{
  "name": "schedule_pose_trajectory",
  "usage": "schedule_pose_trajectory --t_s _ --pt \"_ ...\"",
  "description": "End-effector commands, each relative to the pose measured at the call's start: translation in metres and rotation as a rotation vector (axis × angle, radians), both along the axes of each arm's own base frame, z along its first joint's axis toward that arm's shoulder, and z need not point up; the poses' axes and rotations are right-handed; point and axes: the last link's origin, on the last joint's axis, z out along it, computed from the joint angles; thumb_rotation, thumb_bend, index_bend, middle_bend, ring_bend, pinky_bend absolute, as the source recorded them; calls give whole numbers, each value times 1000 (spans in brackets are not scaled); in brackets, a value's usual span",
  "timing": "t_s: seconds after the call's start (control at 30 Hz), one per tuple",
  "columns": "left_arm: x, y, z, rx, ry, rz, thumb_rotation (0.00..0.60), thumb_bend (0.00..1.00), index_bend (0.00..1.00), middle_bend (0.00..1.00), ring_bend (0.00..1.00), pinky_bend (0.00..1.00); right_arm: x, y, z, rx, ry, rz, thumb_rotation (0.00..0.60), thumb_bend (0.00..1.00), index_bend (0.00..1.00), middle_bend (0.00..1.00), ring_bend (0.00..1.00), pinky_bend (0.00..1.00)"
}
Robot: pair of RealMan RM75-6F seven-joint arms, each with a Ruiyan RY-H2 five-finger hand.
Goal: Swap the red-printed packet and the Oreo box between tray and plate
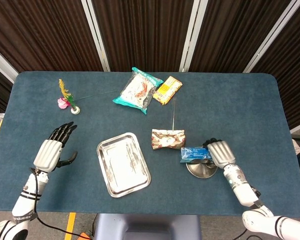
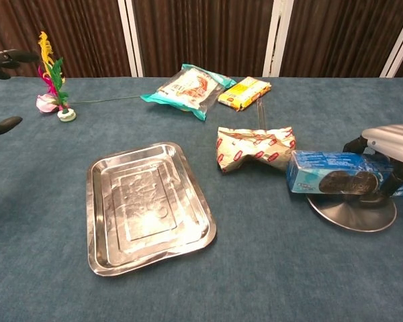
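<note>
The blue Oreo box [image 1: 194, 153] [image 2: 326, 179] lies across the small round metal plate [image 1: 200, 170] [image 2: 352, 215]. My right hand [image 1: 219, 152] [image 2: 391, 143] grips the box's right end, thumb in front and fingers behind. The red-printed packet [image 1: 167, 139] [image 2: 255, 148] lies crumpled on the cloth between plate and tray. The steel tray [image 1: 123, 165] [image 2: 148, 208] holds nothing. My left hand [image 1: 52, 150] hovers open far left of the tray; in the chest view only its fingertips [image 2: 3, 125] show at the left edge.
At the back lie a teal snack bag [image 1: 136, 90] [image 2: 188, 86] and a yellow packet [image 1: 167, 90] [image 2: 244, 92]. A feathered shuttlecock [image 1: 66, 101] [image 2: 51, 80] stands back left. A thin rod [image 1: 173, 113] lies behind the red-printed packet.
</note>
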Motion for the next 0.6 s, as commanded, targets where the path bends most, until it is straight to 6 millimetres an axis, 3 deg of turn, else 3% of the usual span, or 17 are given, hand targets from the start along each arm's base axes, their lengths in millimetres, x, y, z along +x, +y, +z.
schedule_pose_trajectory --t_s 0.03,0.17,0.37,0.5,0.6 --pt "-3 0 1 1 -7 13 600 384 0 0 0 115 6 1 9 -77 -50 35 600 304 712 601 548 673" --pt "-4 1 3 11 -13 20 600 384 0 0 0 115 14 5 24 -115 -71 76 600 304 770 670 621 706" --pt "-2 2 5 19 -11 16 600 386 0 0 0 115 33 20 41 -124 -118 156 600 304 773 680 627 713" --pt "-1 2 6 38 -18 17 600 385 0 0 0 108 54 47 41 -62 -171 220 600 304 763 681 627 714" --pt "4 2 5 40 -27 16 600 382 0 0 0 92 73 69 28 14 -197 299 600 304 756 681 627 714"
